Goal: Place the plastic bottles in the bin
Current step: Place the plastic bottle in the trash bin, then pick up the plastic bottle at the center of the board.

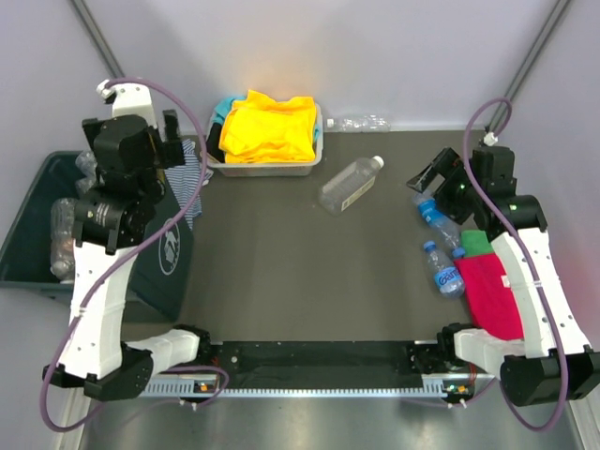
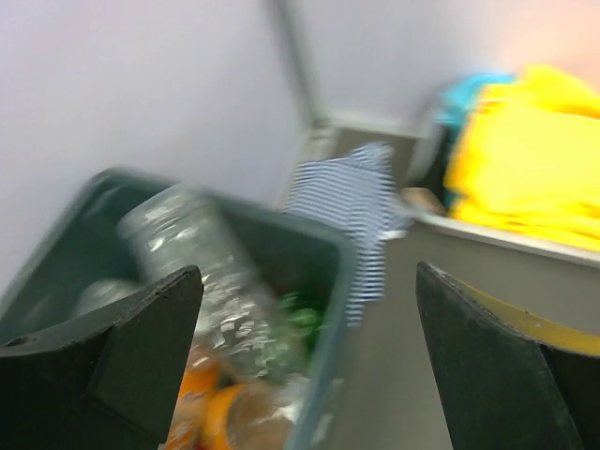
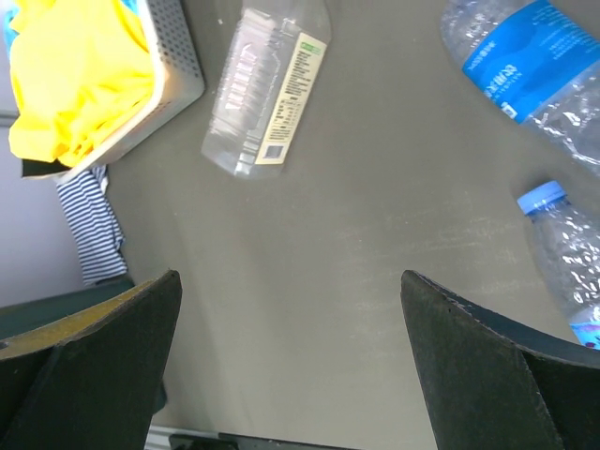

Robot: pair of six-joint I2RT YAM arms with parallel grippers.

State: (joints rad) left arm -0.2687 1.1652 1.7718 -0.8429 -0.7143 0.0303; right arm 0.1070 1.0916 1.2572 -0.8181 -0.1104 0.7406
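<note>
The dark green bin stands off the table's left side, with several plastic bottles inside. My left gripper hangs open over the bin's right rim; below it a blurred clear bottle lies on orange bottles in the bin. A clear labelled bottle lies mid-table. Two blue-labelled bottles lie at the right. My right gripper is open above bare table, apart from the clear bottle and the blue-labelled ones.
A white tray of yellow cloth stands at the back. A striped cloth hangs beside the bin. One more clear bottle lies just right of the tray. Red and green cloths lie under the right arm.
</note>
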